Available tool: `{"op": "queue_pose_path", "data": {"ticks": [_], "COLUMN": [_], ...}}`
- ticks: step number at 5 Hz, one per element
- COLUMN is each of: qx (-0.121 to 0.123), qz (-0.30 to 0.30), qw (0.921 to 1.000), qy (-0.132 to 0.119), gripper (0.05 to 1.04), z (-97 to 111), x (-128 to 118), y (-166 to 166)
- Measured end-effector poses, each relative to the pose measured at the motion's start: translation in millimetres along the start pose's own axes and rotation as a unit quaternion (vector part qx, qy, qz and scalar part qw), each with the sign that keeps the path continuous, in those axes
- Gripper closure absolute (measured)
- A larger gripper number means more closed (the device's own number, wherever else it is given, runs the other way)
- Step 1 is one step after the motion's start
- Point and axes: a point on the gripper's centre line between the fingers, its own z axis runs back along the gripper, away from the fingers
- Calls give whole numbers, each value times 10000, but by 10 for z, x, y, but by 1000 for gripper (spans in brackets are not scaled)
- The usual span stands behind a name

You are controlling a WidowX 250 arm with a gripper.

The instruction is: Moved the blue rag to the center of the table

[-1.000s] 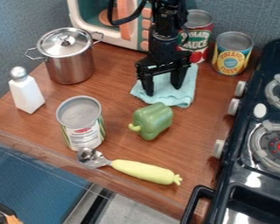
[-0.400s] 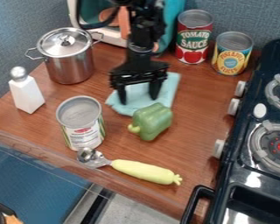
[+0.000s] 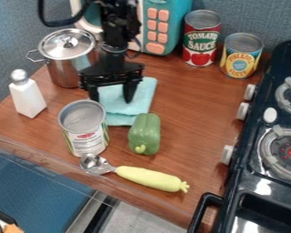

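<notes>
Blue rag (image 3: 120,107), pale, loosely spread, creased across its near part

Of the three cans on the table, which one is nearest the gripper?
The pale-labelled can, beside the green pepper. The red-labelled can and yellow-labelled can stand farther from the gripper, towards the back.

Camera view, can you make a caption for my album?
The black gripper reaches the blue rag, with a green pepper and a can close by.
</notes>
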Motion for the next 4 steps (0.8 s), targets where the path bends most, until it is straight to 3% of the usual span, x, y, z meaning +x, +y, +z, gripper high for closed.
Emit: {"op": "queue_pose_path", "data": {"ticks": [1,2,4], "qx": [-24,-147,-446], "qz": [-32,-97,-226], "qw": [10000,9996,9978], "qy": [-15,218,445], "gripper": [83,83,83], "z": [0,-62,-37], "x": [-22,-170,-369], "y": [-38,-284,-695]}}
